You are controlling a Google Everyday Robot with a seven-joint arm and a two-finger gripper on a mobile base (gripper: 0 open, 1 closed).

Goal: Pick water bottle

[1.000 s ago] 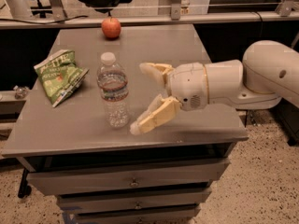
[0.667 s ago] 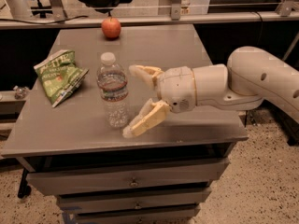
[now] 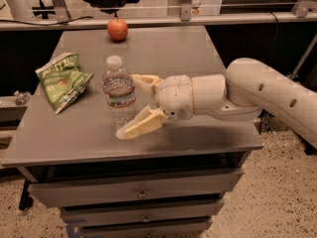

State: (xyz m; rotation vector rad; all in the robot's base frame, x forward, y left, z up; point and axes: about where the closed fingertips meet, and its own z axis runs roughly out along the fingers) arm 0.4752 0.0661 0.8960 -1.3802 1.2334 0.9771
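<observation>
The water bottle (image 3: 118, 90) stands upright on the grey table (image 3: 198, 58), left of middle. It is clear and ribbed, with a white cap and a red and blue label band. My gripper (image 3: 130, 104) reaches in from the right, open, with one cream finger (image 3: 141, 124) in front of the bottle's base and the other behind it at label height. The bottle sits between the fingers, which do not press on it.
A green chip bag (image 3: 62, 79) lies at the table's left edge. A red apple (image 3: 117, 29) sits at the far edge. Drawers (image 3: 141, 192) are under the tabletop. Chairs and a rail stand behind the table.
My gripper has moved left toward the bottle, so its open fingers now straddle it. The bottle, bag and apple have not moved.
</observation>
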